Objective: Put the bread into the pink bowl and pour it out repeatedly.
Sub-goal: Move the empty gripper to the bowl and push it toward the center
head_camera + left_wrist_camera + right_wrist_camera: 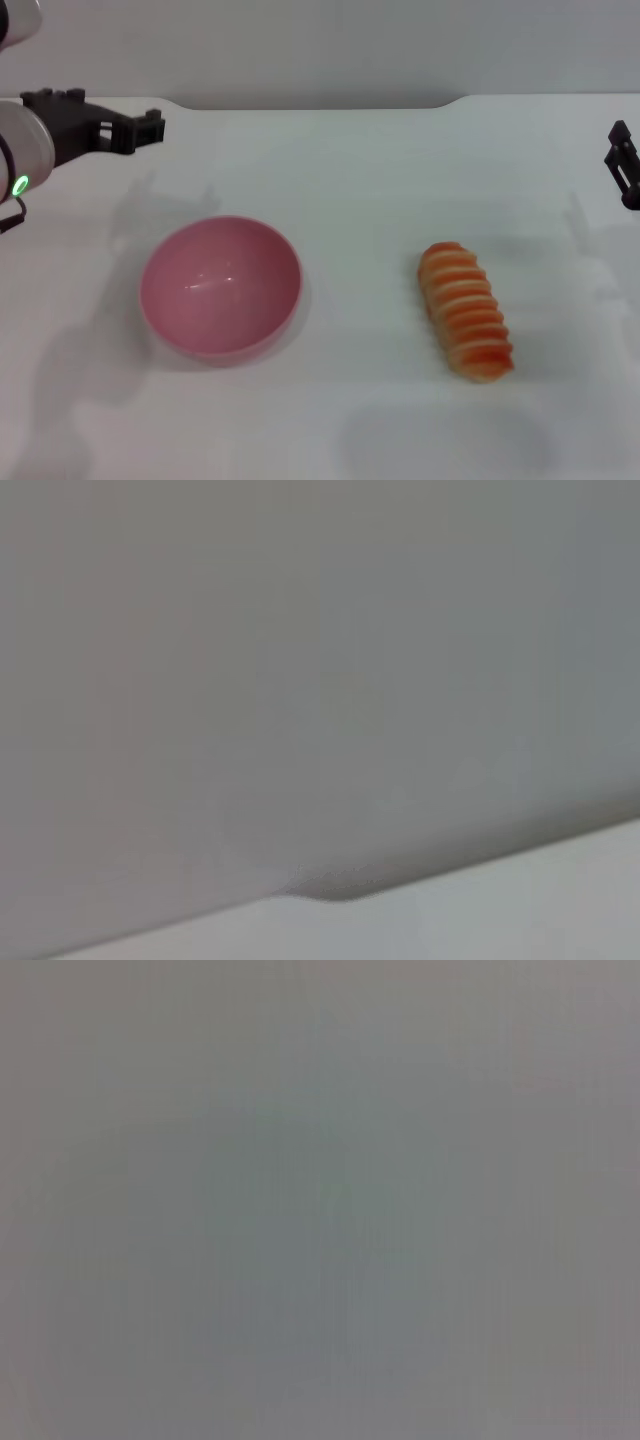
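Note:
The pink bowl (220, 288) sits upright and empty on the white table, left of centre in the head view. The bread (466, 310), an orange-brown loaf with pale stripes, lies on the table to the bowl's right, well apart from it. My left gripper (152, 130) hovers at the far left, behind and to the left of the bowl, open with nothing in it. Only a black sliver of my right gripper (624, 165) shows at the right edge, behind and to the right of the bread. Neither wrist view shows the bowl or the bread.
The white table (360, 170) ends at a far edge below a grey wall (320, 45). The left wrist view shows only that wall and a strip of table (540, 900). The right wrist view is plain grey.

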You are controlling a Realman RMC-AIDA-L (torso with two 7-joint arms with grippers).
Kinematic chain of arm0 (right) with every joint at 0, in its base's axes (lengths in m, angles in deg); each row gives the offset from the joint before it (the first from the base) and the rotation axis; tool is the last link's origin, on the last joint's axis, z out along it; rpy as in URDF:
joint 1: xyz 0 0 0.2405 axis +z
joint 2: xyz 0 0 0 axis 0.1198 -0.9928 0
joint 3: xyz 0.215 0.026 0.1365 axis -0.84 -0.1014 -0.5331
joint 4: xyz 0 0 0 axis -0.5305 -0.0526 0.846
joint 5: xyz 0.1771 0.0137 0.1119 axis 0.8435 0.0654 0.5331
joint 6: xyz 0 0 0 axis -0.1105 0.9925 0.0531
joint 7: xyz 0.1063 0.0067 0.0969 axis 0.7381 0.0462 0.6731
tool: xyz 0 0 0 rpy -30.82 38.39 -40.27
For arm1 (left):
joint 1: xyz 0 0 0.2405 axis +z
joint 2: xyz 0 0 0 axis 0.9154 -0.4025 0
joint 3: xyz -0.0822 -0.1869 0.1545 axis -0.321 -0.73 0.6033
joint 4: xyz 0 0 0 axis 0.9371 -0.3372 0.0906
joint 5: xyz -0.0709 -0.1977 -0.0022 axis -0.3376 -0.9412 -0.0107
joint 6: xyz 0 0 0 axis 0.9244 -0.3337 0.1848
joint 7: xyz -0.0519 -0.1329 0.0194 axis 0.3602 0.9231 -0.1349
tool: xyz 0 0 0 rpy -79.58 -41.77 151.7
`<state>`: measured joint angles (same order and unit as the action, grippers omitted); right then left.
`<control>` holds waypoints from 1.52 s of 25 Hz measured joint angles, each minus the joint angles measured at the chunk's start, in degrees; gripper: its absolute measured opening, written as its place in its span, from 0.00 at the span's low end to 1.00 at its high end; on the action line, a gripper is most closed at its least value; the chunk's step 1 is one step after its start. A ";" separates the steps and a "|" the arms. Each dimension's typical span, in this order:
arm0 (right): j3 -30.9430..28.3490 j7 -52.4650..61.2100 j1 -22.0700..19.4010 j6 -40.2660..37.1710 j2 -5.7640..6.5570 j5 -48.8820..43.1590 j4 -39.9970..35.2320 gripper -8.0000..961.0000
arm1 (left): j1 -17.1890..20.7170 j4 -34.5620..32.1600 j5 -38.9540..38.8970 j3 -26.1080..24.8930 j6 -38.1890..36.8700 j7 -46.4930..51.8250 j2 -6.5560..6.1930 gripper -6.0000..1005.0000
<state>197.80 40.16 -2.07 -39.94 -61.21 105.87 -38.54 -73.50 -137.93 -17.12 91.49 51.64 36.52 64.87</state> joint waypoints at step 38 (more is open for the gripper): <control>0.08 -0.25 0.01 2.14 0.09 -0.14 -2.61 0.68 | 1.48 -0.66 -0.56 6.58 19.86 -1.14 0.28 0.85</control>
<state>197.89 39.91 -2.06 -37.81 -61.12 105.73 -41.14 -72.02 -138.59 -17.68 98.08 71.50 35.37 65.15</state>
